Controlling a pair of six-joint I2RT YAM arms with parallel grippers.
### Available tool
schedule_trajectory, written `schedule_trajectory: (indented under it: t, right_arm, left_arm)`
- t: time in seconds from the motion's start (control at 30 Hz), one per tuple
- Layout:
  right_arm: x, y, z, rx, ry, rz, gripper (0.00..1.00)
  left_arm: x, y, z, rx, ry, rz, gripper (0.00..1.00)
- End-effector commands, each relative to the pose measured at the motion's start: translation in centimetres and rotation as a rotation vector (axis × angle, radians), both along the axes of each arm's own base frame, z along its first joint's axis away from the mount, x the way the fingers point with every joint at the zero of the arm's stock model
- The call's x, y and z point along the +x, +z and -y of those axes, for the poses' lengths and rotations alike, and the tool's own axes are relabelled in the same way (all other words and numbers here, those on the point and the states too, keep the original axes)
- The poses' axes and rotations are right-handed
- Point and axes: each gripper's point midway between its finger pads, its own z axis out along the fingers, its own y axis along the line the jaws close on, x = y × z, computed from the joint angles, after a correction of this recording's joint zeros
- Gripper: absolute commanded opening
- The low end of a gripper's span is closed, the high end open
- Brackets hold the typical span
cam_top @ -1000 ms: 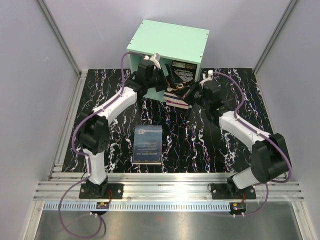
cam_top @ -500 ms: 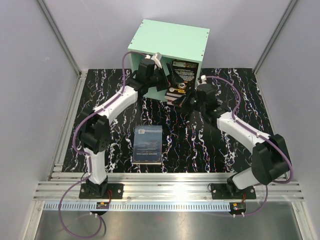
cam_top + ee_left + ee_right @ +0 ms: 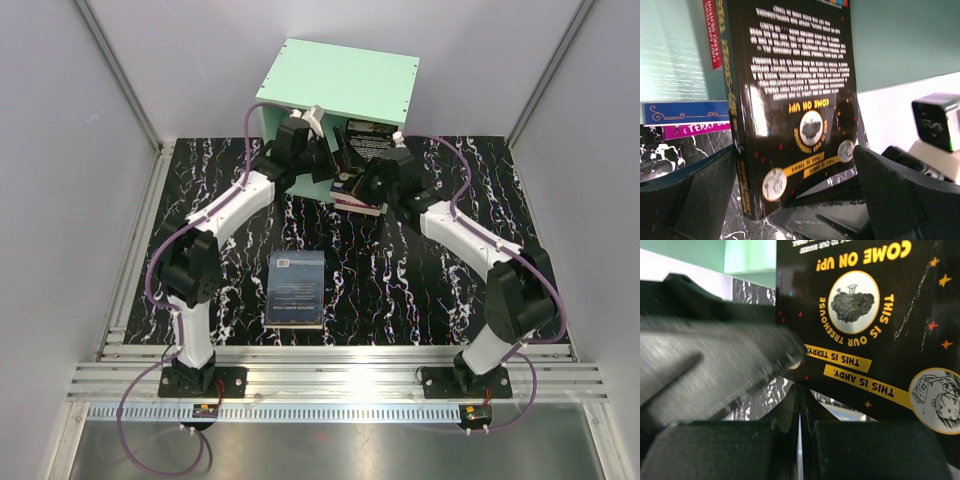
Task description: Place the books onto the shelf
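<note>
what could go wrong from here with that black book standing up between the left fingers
1. The black book stands upright between the left gripper's open fingers, unclamped. It may topple, perhaps onto the stacked books lying beside it.
2. The right gripper is shut and close to the same book. A push from it could tilt or slide the book.
3. Both arms crowd the front of the shelf, so they could bump each other.

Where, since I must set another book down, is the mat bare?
Bare mat between the dark blue book and the right arm, and in both far corners beside the shelf. Crowded before it: left arm, stacked books.
</note>
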Motion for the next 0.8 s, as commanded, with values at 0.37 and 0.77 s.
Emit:
schedule_trajectory:
  t: [0.37, 0.77]
  right_arm:
    - [7.9, 4.8, 4.3, -0.139, -0.184, 0.161, 0.0]
    - [12.7, 5.3, 7.6, -0.14, -0.336, 0.193, 0.0]
  left_arm:
    - [0.4, 4.8, -2.6, -0.065, 0.015, 0.089, 0.99]
    - [-6.2, 2.6, -7.2, -0.048, 0.092, 0.074, 0.99]
